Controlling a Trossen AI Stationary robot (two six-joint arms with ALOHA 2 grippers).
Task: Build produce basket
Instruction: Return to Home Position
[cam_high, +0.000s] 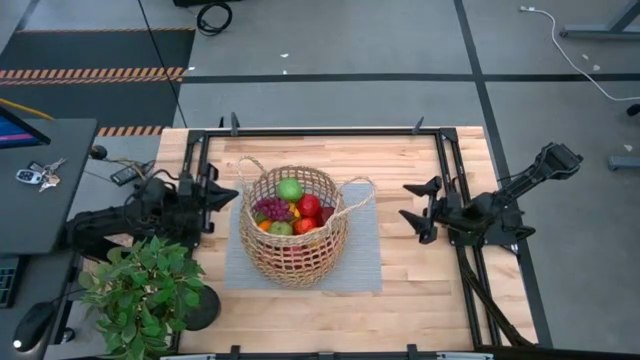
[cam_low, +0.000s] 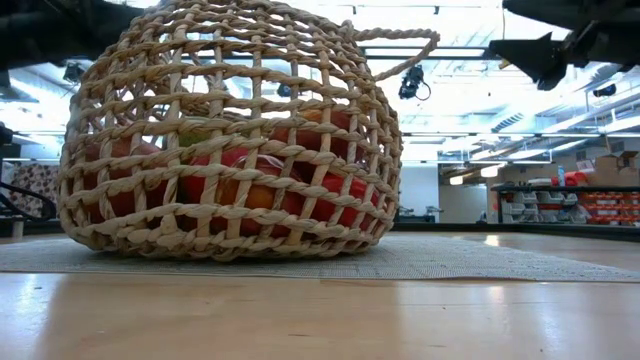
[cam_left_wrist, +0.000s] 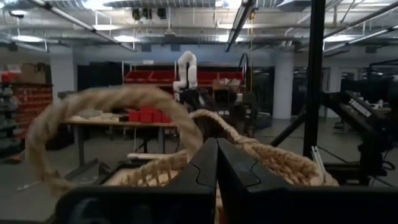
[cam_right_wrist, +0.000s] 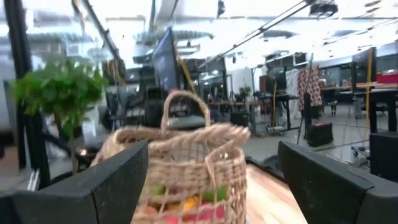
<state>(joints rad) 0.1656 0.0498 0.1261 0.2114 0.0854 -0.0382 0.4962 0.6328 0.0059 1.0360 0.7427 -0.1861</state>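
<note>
The tan wicker basket (cam_high: 292, 228) stands on its base on a grey mat (cam_high: 362, 252) at the table's middle. It holds produce: a green apple (cam_high: 290, 189), purple grapes (cam_high: 272, 209), a red apple (cam_high: 309, 206), and orange and green pieces. The produce also shows through the weave in the low view (cam_low: 250, 185). My left gripper (cam_high: 232, 193) is shut at the basket's left rim, with a loop handle (cam_left_wrist: 93, 106) just ahead of it. My right gripper (cam_high: 412, 206) is open and empty to the basket's right, facing the basket (cam_right_wrist: 186, 168). My left gripper's shut fingertips (cam_left_wrist: 216, 163) are level with the basket's left rim (cam_left_wrist: 273, 163) and come from the table's left. I cannot tell whether they touch the rim. Nothing is between the fingers.
A potted green plant (cam_high: 140, 290) stands at the table's near left corner, close to my left arm. Black frame rails (cam_high: 450, 160) run along the table's edges. Bare wood lies in front of the mat (cam_high: 400, 315).
</note>
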